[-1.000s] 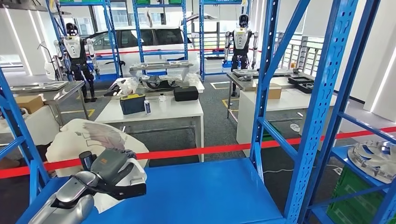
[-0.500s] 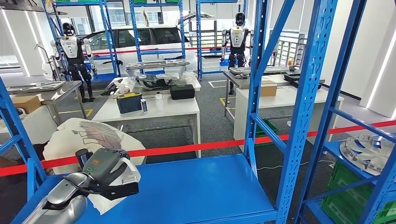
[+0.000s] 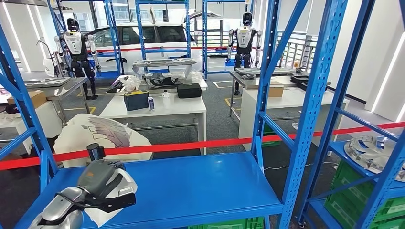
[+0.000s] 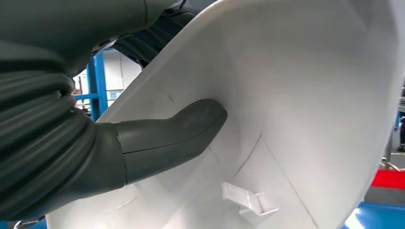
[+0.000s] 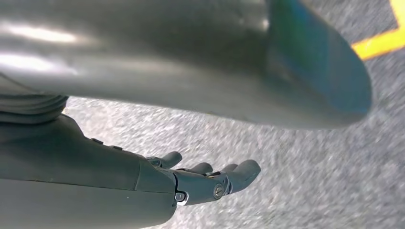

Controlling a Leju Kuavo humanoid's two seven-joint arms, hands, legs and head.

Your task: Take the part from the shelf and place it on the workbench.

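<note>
The left hand [image 3: 102, 183] is clamped on the white part [image 3: 114, 210], thumb pressed inside its curved shell, at the near left corner of the blue shelf [image 3: 200, 186]. To carry it off cleanly I would lift it clear of the shelf's front edge before turning toward the workbench. The right hand [image 5: 200, 179] hangs empty over the floor, fingers loosely apart.

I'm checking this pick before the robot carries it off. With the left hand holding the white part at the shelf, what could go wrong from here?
1. The left hand holds the white part by one edge, thumb pressed on its smooth inner face; it could slip or swing.
2. The part sits low beside the blue shelf and its upright; pulling out could snag it.
3. The right hand hangs over the floor, offering no support.
</note>
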